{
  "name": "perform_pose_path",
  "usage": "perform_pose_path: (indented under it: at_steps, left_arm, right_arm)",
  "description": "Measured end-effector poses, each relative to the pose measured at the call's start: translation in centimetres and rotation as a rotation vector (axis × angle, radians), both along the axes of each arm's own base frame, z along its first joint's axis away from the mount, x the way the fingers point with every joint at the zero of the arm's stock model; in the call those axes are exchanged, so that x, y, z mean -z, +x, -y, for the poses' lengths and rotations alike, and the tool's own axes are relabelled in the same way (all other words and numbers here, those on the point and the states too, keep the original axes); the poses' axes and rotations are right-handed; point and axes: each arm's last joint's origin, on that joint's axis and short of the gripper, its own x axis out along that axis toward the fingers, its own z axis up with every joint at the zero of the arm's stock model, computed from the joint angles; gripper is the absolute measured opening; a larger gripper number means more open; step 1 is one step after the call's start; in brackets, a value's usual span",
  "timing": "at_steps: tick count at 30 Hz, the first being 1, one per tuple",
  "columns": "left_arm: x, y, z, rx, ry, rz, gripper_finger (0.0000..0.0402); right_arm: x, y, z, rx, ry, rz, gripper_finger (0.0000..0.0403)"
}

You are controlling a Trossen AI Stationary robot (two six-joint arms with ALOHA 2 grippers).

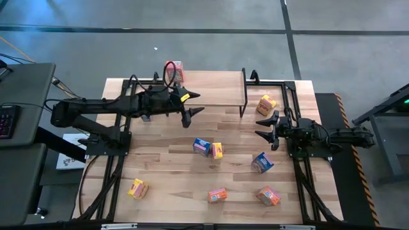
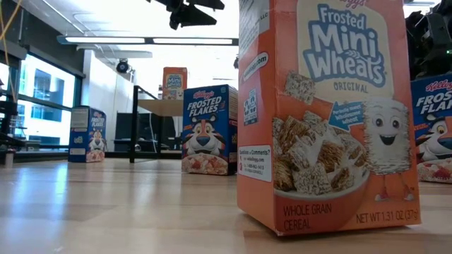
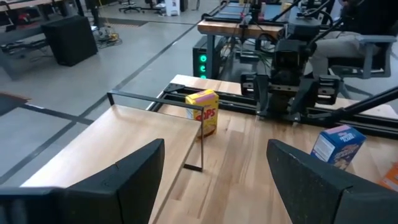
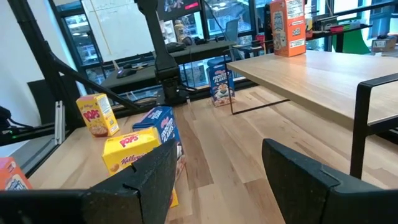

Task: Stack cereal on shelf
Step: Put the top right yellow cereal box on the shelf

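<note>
The shelf (image 1: pixel 214 89) stands at the table's far middle, with one orange-red cereal box (image 1: pixel 174 69) upright on its far left corner, also in the right wrist view (image 4: pixel 287 18). Other boxes rest on the tabletop: a yellow one (image 1: pixel 266 104) right of the shelf, and a blue (image 1: pixel 202 146) and a yellow (image 1: pixel 216 151) one at centre. My left gripper (image 1: pixel 193 106) hovers open over the shelf's near left edge. My right gripper (image 1: pixel 264 128) waits open near the table's right side. Both are empty.
More boxes lie nearer the front: a blue one (image 1: pixel 262 162), orange ones (image 1: pixel 217 195) (image 1: pixel 268 195) and a yellow-orange one (image 1: pixel 137 188). An orange Mini Wheats box (image 2: pixel 325 113) fills the low view. Another blue box (image 4: pixel 219 81) stands beyond the shelf's black legs (image 3: pixel 200 146).
</note>
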Motion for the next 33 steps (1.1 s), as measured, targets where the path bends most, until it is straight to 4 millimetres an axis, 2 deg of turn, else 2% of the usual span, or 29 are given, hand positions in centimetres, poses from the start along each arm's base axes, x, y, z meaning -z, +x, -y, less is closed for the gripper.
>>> perform_pose_path:
  at_steps: [18,33]
  left_arm:
    - [0.01,0.02,-0.02,-0.001,0.001,0.001,0.0273]
    - [0.01,0.02,-0.02,-0.001,0.002,0.001,0.0273]
  right_arm:
    - [0.08,0.00,0.01,0.004,0.052,0.000,0.0229]
    - [0.15,0.01,-0.13,-0.043,-0.019,-0.019,0.0229]
